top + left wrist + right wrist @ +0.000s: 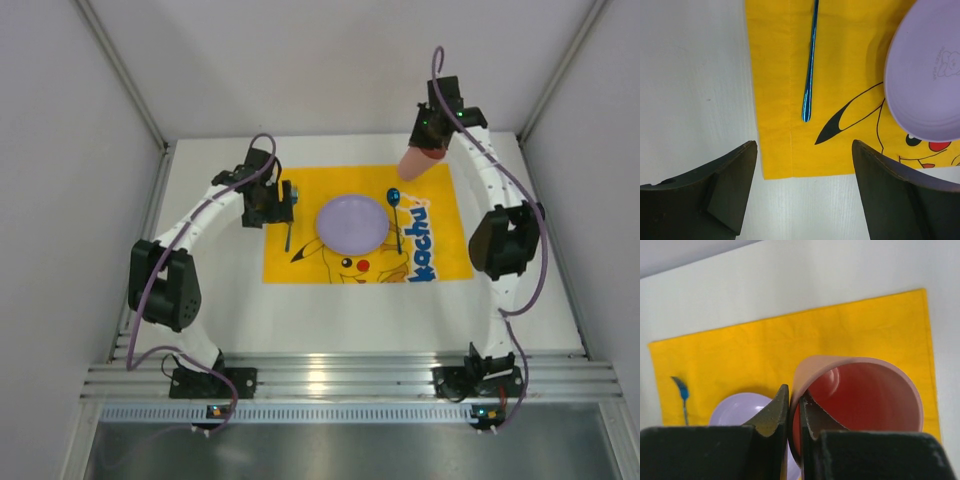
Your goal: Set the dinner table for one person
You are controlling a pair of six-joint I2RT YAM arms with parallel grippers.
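The table (330, 310) is being seen in the top view as the wide white surface filling the space between the grey walls, with both arm bases bolted at its 6 o'clock edge. Its middle is being covered by a yellow printed mat (345, 180). A lilac plate (350, 222) is lying at the centre of the mat. At 9 o'clock from the plate a thin blue utensil (288, 235) is lying on the mat, near its left edge; its kind cannot be told. At 3 o'clock from the plate a blue spoon (396, 215) is lying, just beside the rim.

At about 1 o'clock from the plate a pink cup (413, 162) is being held tilted over the far right part of the mat. Its wall is being pinched by the right tool (794, 405), one finger inside the rim and one outside. The cup is being held clear of the mat. The right arm is being stretched up the 3 o'clock side, its elbow raised and its wrist turned inward.

The left arm is being bent at a raised elbow near 8 o'clock. The left tool (804, 146) is being held wide apart and holding nothing, above the mat's left edge by the utensil's handle.
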